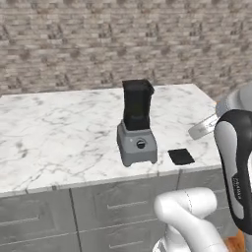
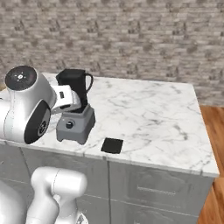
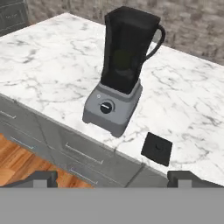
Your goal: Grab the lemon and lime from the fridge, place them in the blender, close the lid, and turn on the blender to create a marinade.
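Ahead of the released claw, the lid lies beside the blender.

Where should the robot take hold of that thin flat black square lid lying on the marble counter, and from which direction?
Probably from straight above, jaws closing across two opposite edges of the thin flat black square lid. It lies flat on the white marble counter near the front edge, apart from the grey blender base with its tall black jar, so only its thin edges offer a hold, and its sides look free for the jaws.
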### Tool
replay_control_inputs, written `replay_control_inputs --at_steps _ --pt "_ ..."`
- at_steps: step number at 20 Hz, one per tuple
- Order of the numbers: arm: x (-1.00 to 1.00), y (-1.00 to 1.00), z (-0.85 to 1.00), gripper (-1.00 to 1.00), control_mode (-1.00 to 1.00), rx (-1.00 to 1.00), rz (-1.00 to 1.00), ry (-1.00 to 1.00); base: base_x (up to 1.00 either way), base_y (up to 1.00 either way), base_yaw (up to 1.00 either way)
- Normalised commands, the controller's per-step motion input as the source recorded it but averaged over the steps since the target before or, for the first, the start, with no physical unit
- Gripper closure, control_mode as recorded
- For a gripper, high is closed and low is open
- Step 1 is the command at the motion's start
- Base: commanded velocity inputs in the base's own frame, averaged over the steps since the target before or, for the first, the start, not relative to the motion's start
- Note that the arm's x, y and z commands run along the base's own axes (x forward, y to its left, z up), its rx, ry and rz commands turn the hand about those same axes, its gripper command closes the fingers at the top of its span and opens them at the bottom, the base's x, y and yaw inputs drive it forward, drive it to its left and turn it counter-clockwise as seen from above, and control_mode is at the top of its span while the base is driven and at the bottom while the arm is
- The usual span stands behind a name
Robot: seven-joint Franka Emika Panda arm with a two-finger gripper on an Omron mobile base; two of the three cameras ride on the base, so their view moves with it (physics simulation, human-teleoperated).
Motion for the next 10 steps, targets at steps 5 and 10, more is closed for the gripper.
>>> replay_control_inputs --at_steps 5,10 --pt "0.0 0.0 0.0 -1.0 1.0 0.0 0.0 0.0 -0.63 0.97 0.75" --pt "0.0 0.0 0.0 -1.0 1.0 0.0 0.0 0.0 -0.27 1.0 0.77"
